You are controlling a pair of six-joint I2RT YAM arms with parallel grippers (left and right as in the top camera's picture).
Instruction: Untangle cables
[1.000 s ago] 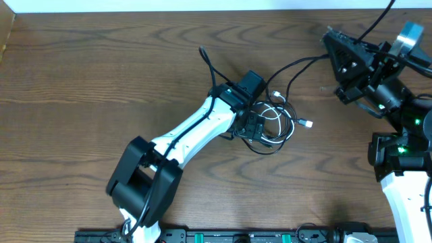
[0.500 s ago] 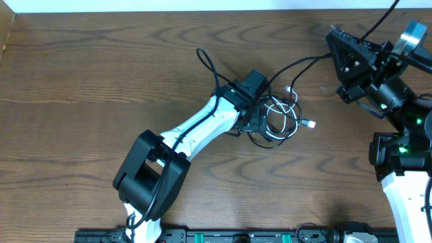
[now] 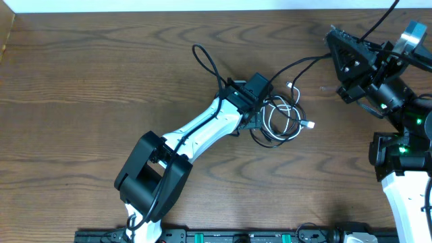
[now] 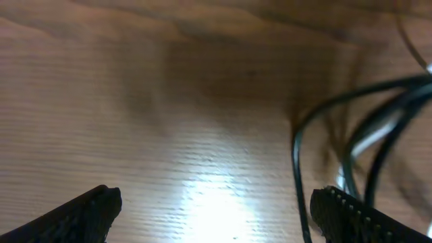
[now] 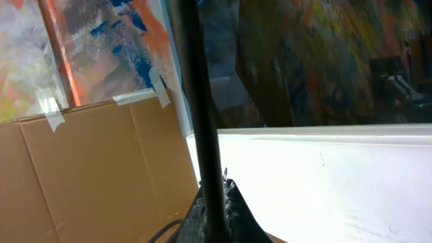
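Observation:
The cables lie tangled mid-table: a white cable [image 3: 285,119] in loose loops with small plug ends, and a black cable [image 3: 264,140] looped around it. Two black strands rise from the tangle to my raised right gripper [image 3: 333,52], which is shut on them. In the right wrist view that black cable [image 5: 201,128] stands straight up from my right gripper [image 5: 214,202]. My left gripper [image 3: 259,113] is low at the tangle's left edge and open. In the left wrist view my left gripper [image 4: 216,219] has a black strand [image 4: 297,158] just inside its right finger [image 4: 351,214].
A black loop [image 3: 204,59] curls up-left from the left wrist. The right arm's base [image 3: 403,175] stands at the table's right edge. A dark rail [image 3: 223,236] runs along the front edge. Bare wood lies left of the tangle.
My left gripper has slid slightly farther back, and the loops have shifted a little to the right. The right arm has barely moved.

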